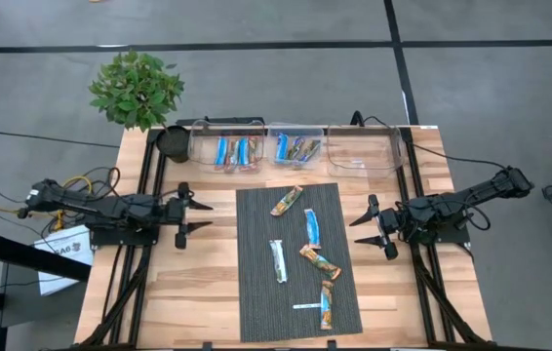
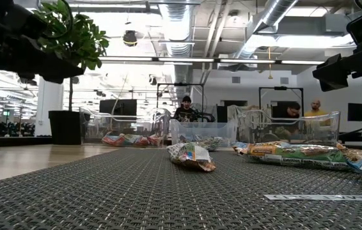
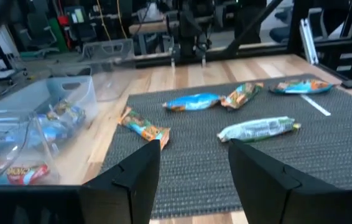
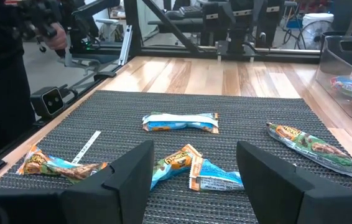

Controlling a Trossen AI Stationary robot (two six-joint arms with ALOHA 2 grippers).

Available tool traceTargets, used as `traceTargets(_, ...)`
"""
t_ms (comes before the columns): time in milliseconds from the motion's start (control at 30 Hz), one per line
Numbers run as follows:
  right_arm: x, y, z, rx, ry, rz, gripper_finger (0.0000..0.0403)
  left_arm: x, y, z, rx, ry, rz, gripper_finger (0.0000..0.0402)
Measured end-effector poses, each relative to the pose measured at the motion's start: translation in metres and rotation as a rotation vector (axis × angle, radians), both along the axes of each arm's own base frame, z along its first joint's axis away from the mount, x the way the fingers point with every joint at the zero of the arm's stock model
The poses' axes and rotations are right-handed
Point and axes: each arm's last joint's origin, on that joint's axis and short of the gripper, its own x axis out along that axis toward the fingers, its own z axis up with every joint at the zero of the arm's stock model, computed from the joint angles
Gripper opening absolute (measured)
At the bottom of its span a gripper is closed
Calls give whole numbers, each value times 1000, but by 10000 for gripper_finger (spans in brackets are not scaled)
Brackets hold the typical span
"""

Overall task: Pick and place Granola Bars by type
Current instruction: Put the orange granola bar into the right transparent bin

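Left gripper (image 1: 201, 216): fingers stood apart, empty.
Right gripper (image 1: 366, 227): likewise.
Advice: you should centre over the blue bar (image 1: 311, 227) just ahead of it.

Five granola bars (image 1: 307, 255) on the mat (image 1: 256, 292), three clear bins (image 1: 364, 148), one plant (image 1: 136, 90)

Bright, even light falls from above: long ceiling strip lights (image 2: 168, 61) glare white in the low view and wash out the room's far end. On the table (image 1: 208, 283) the shadows are soft and short. The low view focuses on the near mat (image 2: 136, 191); the plant (image 2: 72, 32) is backlit, almost a silhouette. Both wrist views look slightly soft, perhaps blurred, with the clear bins (image 3: 39, 118) showing faint reflections and dark fingers (image 4: 132, 180) underexposed.
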Motion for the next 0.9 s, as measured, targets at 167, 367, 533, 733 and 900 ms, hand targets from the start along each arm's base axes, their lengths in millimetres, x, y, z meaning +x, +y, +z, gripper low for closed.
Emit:
traceTargets(167, 0, 0, 0, 0, 0, 0, 221, -3, 1, 4, 45, -49, -4, 184)
traceTargets(367, 0, 0, 0, 0, 0, 0, 221, -9, 2, 13, 99, -153, -5, 184)
traceTargets(533, 0, 0, 0, 0, 0, 0, 221, -12, 1, 16, 35, -198, -30, 184)
traceTargets(733, 0, 0, 0, 0, 0, 0, 221, -13, -5, 14, -58, -168, -238, 184)
traceTargets(900, 0, 0, 0, 0, 0, 0, 221, -13, -7, 15, -41, -182, -305, 184)
